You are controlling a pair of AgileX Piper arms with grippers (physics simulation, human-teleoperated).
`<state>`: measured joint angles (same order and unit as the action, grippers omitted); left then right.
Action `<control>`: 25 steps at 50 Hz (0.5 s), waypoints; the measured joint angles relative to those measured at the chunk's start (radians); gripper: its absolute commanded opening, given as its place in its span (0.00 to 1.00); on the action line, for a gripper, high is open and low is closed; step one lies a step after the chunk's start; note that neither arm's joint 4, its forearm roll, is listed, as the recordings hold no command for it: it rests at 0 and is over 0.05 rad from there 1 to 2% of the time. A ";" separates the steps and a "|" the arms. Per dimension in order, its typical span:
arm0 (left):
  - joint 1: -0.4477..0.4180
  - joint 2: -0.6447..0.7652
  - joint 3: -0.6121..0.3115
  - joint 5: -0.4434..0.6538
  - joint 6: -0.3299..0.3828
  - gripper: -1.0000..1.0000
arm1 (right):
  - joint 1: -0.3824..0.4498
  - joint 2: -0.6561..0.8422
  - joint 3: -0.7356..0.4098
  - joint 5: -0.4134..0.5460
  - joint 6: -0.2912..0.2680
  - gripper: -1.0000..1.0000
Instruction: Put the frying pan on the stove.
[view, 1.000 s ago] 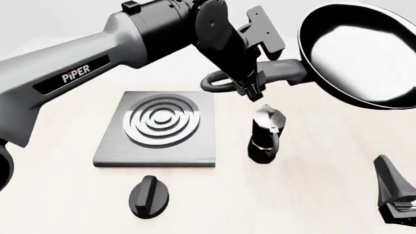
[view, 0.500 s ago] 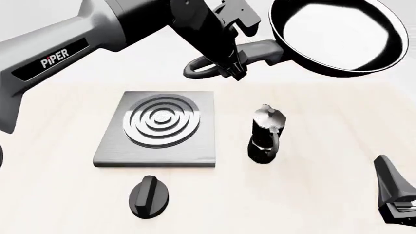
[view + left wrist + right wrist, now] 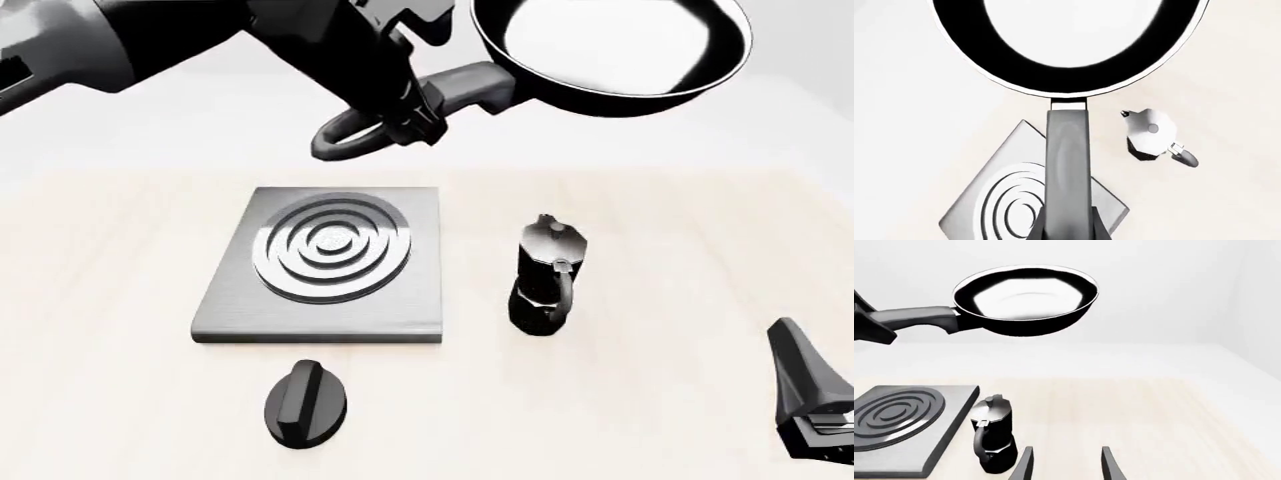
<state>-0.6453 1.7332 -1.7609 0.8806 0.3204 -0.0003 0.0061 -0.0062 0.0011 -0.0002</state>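
Pale wood-grain table [image 3: 667, 230] carries three things. Stove [image 3: 327, 265], flat grey sq. plate w/ silver rings, lies left of centre. Moka pot [image 3: 545, 275] stands upright just beside its right edge (not touching). Black oval knob [image 3: 307, 402] lies near the stove's front edge, apart from it.
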 measured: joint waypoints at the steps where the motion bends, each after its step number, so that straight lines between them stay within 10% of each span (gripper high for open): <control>1: 0.002 -0.010 0.011 -0.002 -0.009 0.00 | 0.000 0.000 0.000 0.000 0.000 1.00; 25: 0.141 -0.203 0.294 -0.058 -0.155 0.00 | 0.000 0.000 0.000 0.000 0.000 1.00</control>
<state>-0.5041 1.5305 -1.4672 0.8223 0.1656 -0.0003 0.0061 -0.0062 0.0011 -0.0002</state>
